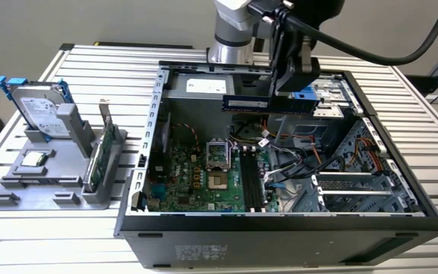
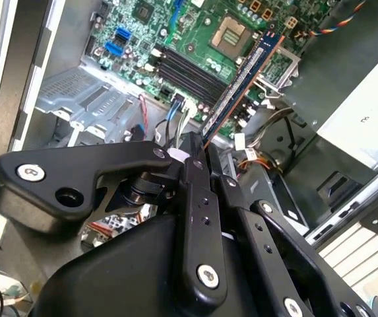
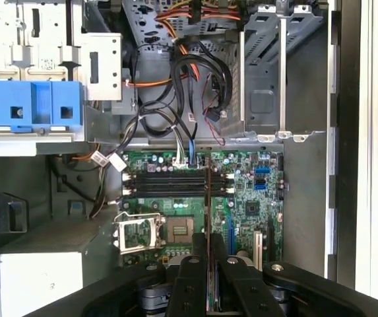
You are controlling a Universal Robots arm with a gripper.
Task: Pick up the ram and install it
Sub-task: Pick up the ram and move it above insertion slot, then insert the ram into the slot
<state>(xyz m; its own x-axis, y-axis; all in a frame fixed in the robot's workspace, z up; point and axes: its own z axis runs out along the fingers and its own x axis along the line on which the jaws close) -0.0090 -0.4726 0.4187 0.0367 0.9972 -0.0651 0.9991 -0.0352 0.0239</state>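
Note:
The ram (image 1: 250, 104) is a long blue stick held level in the air above the open computer case (image 1: 280, 228), over its rear half. My gripper (image 1: 286, 94) is shut on the middle of it. In the second wrist view the ram (image 2: 241, 82) sticks out from the black fingers (image 2: 198, 168) toward the motherboard's dark memory slots (image 2: 189, 72). The first wrist view looks at the ram (image 3: 208, 198) edge-on: a thin line crossing the memory slots (image 3: 175, 181), with my gripper (image 3: 208, 264) closed around its middle. The slots (image 1: 251, 182) lie well below the ram.
A grey fixture (image 1: 52, 194) at the exterior view's left holds a silver hard drive (image 1: 40, 108) with blue rails, a green card (image 1: 101, 151) and a small chip (image 1: 36, 160). Loose cables (image 3: 189, 99) and a blue drive bracket (image 3: 33, 105) sit inside the case beside the motherboard.

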